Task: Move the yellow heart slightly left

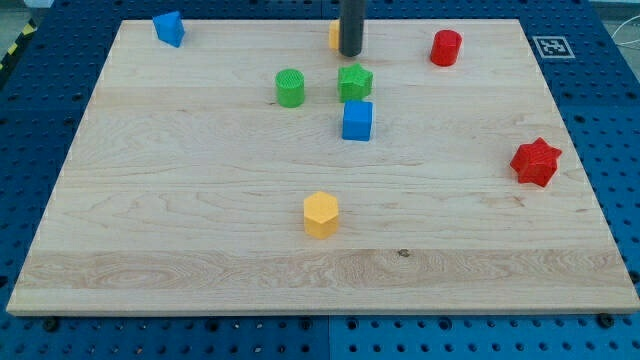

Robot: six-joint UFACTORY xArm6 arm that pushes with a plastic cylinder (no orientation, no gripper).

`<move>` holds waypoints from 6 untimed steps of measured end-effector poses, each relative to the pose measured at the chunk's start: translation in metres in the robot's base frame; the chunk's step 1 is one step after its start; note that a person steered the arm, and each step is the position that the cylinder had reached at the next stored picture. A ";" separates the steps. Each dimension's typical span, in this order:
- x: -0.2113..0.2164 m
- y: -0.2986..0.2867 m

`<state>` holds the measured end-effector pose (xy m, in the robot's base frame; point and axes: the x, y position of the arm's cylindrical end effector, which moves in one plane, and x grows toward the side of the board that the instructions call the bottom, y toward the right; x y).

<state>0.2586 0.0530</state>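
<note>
A pale wooden tabletop (200,220) rests on a blue perforated base (610,100), with a black-and-white marker tag (551,46) at its far right corner.

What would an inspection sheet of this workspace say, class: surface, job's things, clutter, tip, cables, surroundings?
Surface: wooden board, light grain, flat.
Job's things: yellow heart at the view's top, mostly hidden behind the rod.
Clutter: yellow hexagon; blue cube; green star; green cylinder; red cylinder; red star; blue block, top left.
Grippers: none; my tip sits against the yellow heart's right side.
Cables: a thin pale one at the far right edge, beyond the blue base.
Surroundings: blue perforated table; printed marker tag.
</note>
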 end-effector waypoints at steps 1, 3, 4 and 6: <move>0.000 0.057; -0.020 0.071; -0.034 0.040; -0.037 -0.037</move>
